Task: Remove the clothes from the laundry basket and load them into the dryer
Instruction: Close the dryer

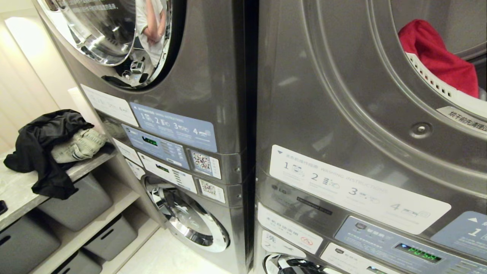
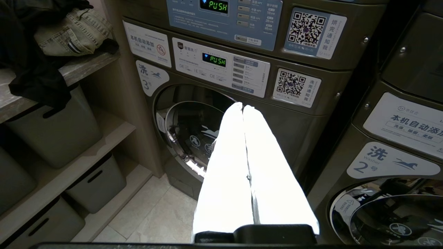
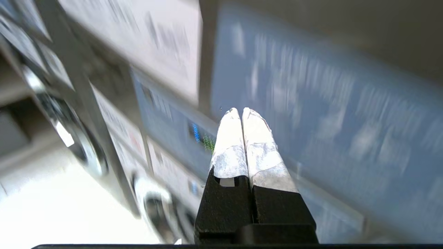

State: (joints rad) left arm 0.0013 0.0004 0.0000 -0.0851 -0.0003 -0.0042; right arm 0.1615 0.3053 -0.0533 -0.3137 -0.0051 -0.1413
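Laundry room, two stacks of grey machines side by side, a shelf unit with bins to your left.

You have a red garment (image 1: 437, 57) already lying in the open upper drum of the right-hand dryer (image 1: 342, 114), draped over its white inner rim, so that load looks to be in. More clothes, a black piece (image 1: 42, 148) and a pale folded one (image 1: 78, 144), sit on the bench (image 1: 15, 186) at the left, likely next. No laundry basket shows. Your right claw (image 3: 241, 111) is pressed together on nothing, close before the control panels; your left claw (image 2: 243, 107) is likewise pinched empty, facing the lower washer door (image 2: 193, 135). Open floor lies between shelf and machines for turning.
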